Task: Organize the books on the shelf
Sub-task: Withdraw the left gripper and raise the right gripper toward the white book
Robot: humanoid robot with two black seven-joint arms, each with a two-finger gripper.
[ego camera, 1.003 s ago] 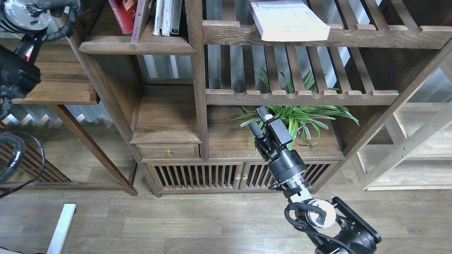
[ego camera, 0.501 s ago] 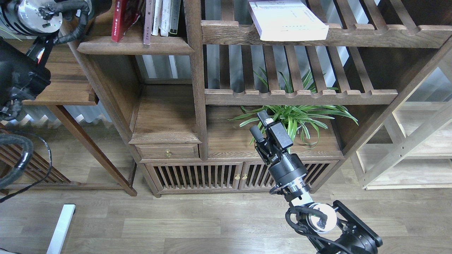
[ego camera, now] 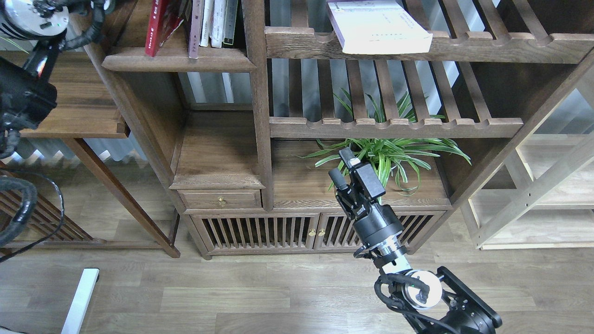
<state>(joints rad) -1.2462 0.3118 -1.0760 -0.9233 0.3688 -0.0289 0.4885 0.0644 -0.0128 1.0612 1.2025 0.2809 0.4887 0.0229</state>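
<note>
The shelf point(ego camera: 176, 62) is the dark board with a moulded front edge at the top left. On it a red book point(ego camera: 155, 28) stands nearly upright, its cover flaring to the right. A thin mauve-spined book point(ego camera: 195, 28) and several pale and dark books point(ego camera: 218, 23) stand beside it. The thick white-lilac book point(ego camera: 380, 28) lies flat on the upper slatted rack, jutting over the rail. My left arm point(ego camera: 32, 18) runs off the top edge, so its gripper is out of view. My right gripper point(ego camera: 341, 165) is open and empty, low in front of the plant.
A green spider plant point(ego camera: 394, 153) sits in the lower right compartment, just behind my right gripper. A second slatted rack point(ego camera: 394, 127) spans above it. A small drawer point(ego camera: 222, 199) and slatted doors point(ego camera: 260, 232) lie below. A side table point(ego camera: 79, 106) stands left, and a pale wooden frame point(ego camera: 533, 185) right.
The red book and the mauve book have gone from leaning to nearly upright, the mauve one shifting right. My left arm rose slightly. My right arm barely moved.
</note>
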